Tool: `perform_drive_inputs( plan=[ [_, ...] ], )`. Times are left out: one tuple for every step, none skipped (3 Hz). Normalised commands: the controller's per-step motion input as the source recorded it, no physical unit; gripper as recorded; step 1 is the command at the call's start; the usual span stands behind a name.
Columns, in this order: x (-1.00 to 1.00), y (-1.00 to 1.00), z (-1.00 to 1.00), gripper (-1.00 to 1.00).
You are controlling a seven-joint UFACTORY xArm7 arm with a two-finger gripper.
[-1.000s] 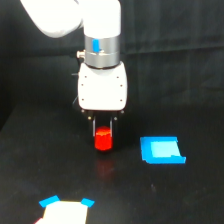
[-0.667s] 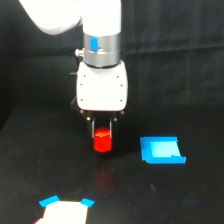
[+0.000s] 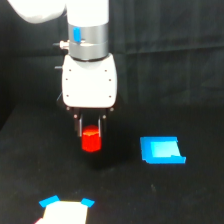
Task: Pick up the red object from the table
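Note:
The red object (image 3: 91, 140), a small stubby red block with an orange-tinted top, sits between the two dark fingers of my gripper (image 3: 91, 134). The gripper is shut on it, and the fingers cover the block's upper sides. Its lower half shows below the fingertips and appears to hang slightly above the black table (image 3: 120, 190). The white gripper body and arm stand straight above it, left of centre in the exterior view.
A bright blue tray-like piece (image 3: 161, 150) lies on the table to the exterior view's right of the gripper. A white piece with blue corners (image 3: 65, 210) lies at the bottom edge, below the gripper. Dark cloth hangs behind the table.
The gripper has risen a little and shifted towards the exterior view's left, with the red object still between its fingers. The blue tray-like piece has not moved.

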Motion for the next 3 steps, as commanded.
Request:
perform_drive_inputs(
  plan=[
    [0.64, 0.04, 1.00, -0.06],
    [0.16, -0.19, 1.00, -1.00],
    [-0.24, -0.02, 0.22, -1.00]
  ],
)
